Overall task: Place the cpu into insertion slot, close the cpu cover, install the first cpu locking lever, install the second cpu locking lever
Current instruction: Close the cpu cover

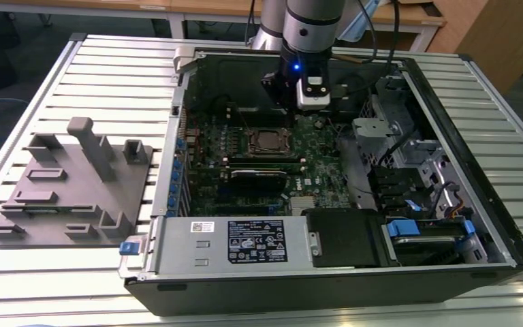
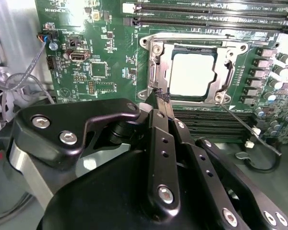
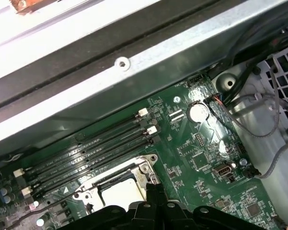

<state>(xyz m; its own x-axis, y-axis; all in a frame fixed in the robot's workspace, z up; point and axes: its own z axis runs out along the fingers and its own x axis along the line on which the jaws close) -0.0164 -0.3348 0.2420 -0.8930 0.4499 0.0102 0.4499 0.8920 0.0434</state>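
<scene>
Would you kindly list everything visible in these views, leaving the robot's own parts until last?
table: one, silver slats, under everything.
fixture: one, grey, on the table, exterior view's left.
case: one, black, open, on the table.
motherboard: one, green, inside the case.
cover: one, silver frame, mid-motherboard.
cpu: one, pale silver, showing through the cover's window.
lever: one, thin wire, angled away from the cover's corner.
memory slots: several, black, on both sides of the cover.
card: one, black, across the motherboard.
power supply: one, silver, inside the case.
arm: one, grey, above the case.
gripper: one, black, shut, tips beside the cover's corner.
</scene>
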